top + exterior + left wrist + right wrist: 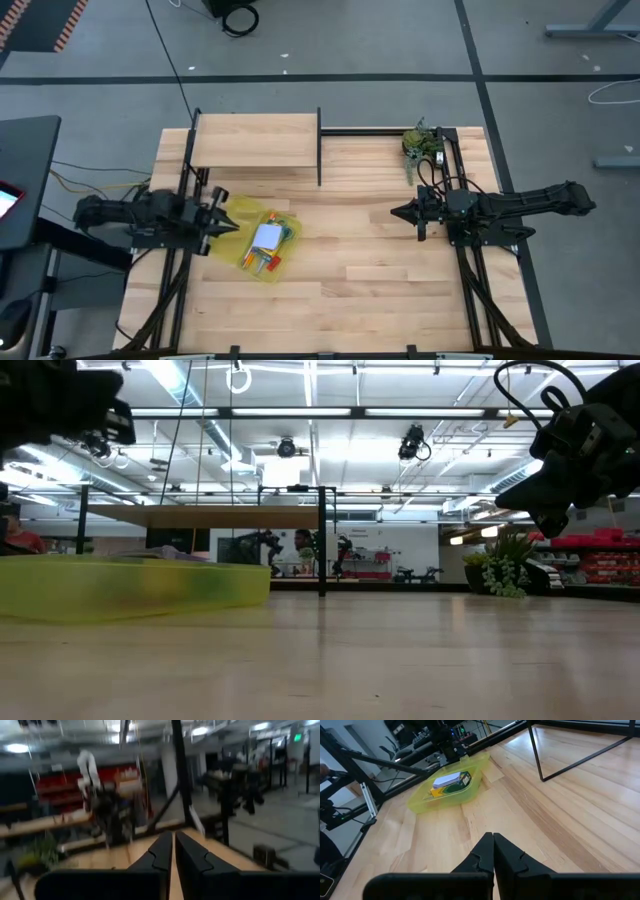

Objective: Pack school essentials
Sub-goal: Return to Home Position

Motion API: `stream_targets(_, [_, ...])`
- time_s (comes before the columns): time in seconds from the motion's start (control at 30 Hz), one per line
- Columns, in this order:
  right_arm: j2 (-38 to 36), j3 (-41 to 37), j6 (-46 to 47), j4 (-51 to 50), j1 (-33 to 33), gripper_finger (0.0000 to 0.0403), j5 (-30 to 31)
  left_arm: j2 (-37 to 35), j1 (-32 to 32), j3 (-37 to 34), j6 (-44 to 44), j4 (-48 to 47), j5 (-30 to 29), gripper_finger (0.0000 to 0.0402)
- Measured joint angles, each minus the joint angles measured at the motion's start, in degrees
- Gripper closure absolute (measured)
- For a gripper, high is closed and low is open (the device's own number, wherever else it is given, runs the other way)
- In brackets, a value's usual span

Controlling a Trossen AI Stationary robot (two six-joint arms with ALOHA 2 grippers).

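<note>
The yellow translucent open plastic box stands on the table left of centre, seen too in the right wrist view (pixel 447 790) and as a yellow-green band in the low view (pixel 130 588). Inside it lie the pale note pad (pixel 267 236), the yellow-green crayon box (pixel 454 784) and small orange and green pieces (pixel 268 262). My left gripper (pixel 236 225) hovers shut above the plastic box's left edge, its fingers together in the left wrist view (pixel 173 851). My right gripper (pixel 395 212) hangs shut over bare table right of centre (pixel 493 851).
A raised wooden shelf (pixel 255 140) on black legs stands at the far left, with a black post (pixel 319 148) at its right edge. The dark green leafy clump (pixel 421 142) sits at the far right corner. Bare wood (pixel 350 270) lies between the grippers and toward the near edge.
</note>
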Motion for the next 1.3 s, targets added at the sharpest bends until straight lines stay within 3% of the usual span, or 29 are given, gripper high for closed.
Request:
stream_targets(0.27, [0.0,0.0,0.0,0.0,0.0,0.0393,0.0,0.1,0.3,0.0,-0.3,-8.1,0.0,0.0367])
stream_targets(0.9, [0.0,0.0,-0.1,0.0,0.0,0.0393,0.0,0.1,0.3,0.0,-0.5,-8.0,0.0,0.0366])
stream_targets(1.3, [0.0,-0.1,-39.1,2.6,0.0,0.0393,4.7,0.1,0.3,0.0,-0.5,-8.0,-0.1,0.0375])
